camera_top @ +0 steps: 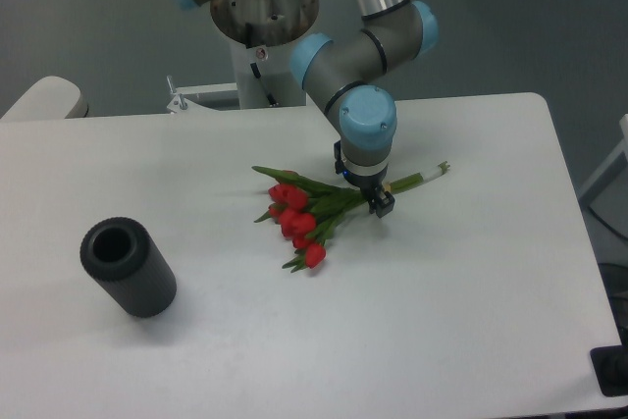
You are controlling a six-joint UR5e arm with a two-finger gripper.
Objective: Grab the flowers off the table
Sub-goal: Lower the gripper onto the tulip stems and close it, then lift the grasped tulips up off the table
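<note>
The table [471,321] lies open in front of and to the right of the flowers [304,208]. The gripper [371,198] stands directly over their stems, blocking access from above there. A dark grey cylinder [128,267] lies well apart at the left. The arm's base column [263,46] closes off the rear.

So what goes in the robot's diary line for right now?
gripper: over green stems | red tulip bunch: lying on white table | grasp: unclear
</note>
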